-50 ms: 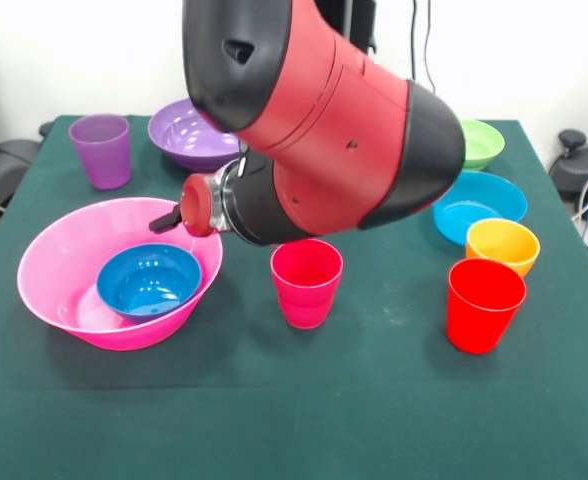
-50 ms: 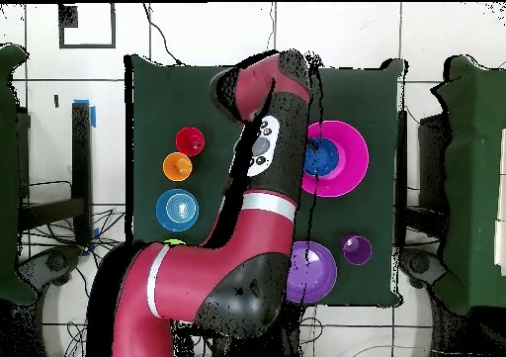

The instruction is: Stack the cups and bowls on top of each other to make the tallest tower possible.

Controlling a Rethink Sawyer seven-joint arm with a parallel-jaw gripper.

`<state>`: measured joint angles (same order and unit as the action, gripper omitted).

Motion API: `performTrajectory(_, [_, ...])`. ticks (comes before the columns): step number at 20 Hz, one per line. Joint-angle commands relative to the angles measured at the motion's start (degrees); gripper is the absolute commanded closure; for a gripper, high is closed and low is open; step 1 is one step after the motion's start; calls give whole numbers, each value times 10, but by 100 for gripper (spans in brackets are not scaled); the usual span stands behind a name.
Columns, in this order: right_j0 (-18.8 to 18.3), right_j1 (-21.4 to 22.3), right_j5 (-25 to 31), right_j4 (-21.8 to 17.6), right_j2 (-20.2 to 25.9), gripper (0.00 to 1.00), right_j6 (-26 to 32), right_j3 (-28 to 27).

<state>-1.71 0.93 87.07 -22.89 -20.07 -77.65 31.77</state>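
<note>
A huge pink bowl (image 1: pixel 54 260) (image 2: pixel 354 160) sits at the left front with a blue bowl (image 1: pixel 149 282) (image 2: pixel 321 157) nested inside it. A magenta cup (image 1: pixel 306 282) stands upright in the middle, and a red cup (image 1: pixel 485 303) (image 2: pixel 190 140) at the right front. Farther back are a purple cup (image 1: pixel 101 150) (image 2: pixel 356 249) and a purple bowl (image 1: pixel 186 135) (image 2: pixel 311 272). An orange cup and cyan (image 1: pixel 479 205) and green (image 1: pixel 481 142) bowls sit at the right. The arm's thick link hides most of my gripper (image 1: pixel 164 218); only a black part shows over the pink bowl's far rim.
The red and black arm (image 1: pixel 324 120) (image 2: pixel 267 155) reaches low across the table's middle and hides the magenta cup in the overhead view. Chairs and cables stand off the table's sides. Green cloth (image 1: pixel 274 420) covers the table.
</note>
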Motion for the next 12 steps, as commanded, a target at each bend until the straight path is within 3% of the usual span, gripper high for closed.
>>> performTrajectory(1, [7, 4, 27, 26, 75, 0, 85, -5])
performTrajectory(9, [5, 12, -20, 19, 72, 0, 99, 20])
performTrajectory(10, [5, 11, -25, 18, 68, 100, 87, 21])
performTrajectory(12, [5, 13, -41, 14, 67, 100, 86, 27])
